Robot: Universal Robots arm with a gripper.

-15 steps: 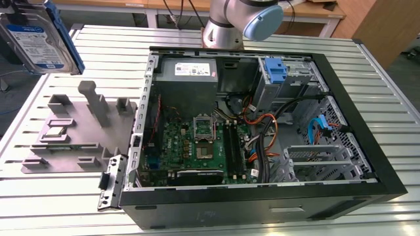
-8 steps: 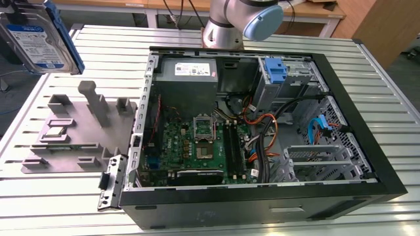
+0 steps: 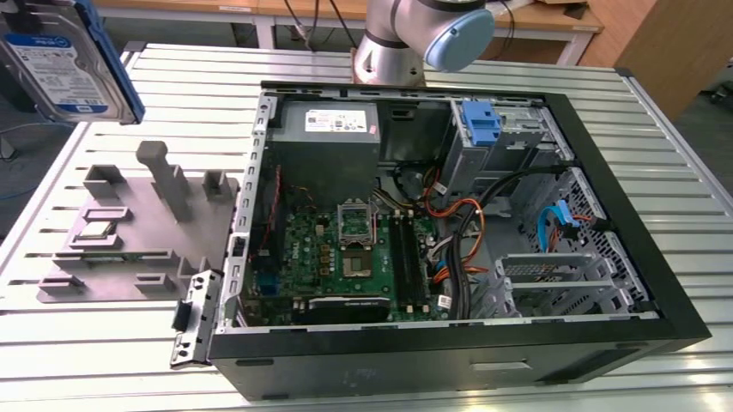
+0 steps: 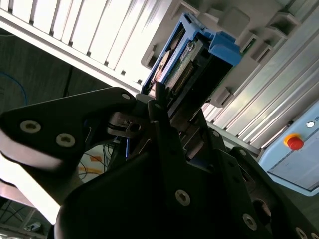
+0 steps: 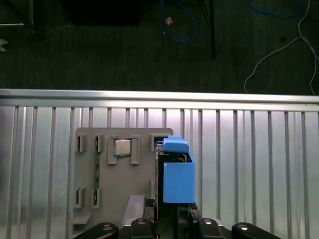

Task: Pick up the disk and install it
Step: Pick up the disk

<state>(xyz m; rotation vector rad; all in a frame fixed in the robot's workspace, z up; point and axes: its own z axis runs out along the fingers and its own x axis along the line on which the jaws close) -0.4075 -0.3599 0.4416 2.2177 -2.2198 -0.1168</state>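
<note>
The disk (image 3: 63, 60), silver with a blue-and-white label and blue side rails, hangs in the air at the exterior view's upper left, above the table's corner. In both wrist views my gripper (image 5: 172, 213) is shut on it. The disk (image 5: 177, 172) stands edge-on between the black fingers (image 5: 149, 206), over the edge of the grey fixture plate (image 5: 99, 194). From above, the disk (image 4: 192, 55) juts out past my gripper (image 4: 172, 107), its connector end and blue rail showing.
An open computer case (image 3: 641, 257) lies on the slatted metal table (image 3: 103, 360), with a motherboard (image 3: 343, 257), a grey power-supply box (image 3: 330, 120) and a blue latch (image 3: 481, 120) at the drive bay. The fixture plate (image 3: 126, 240) has upright posts. The arm's base (image 3: 401, 43) stands behind the case.
</note>
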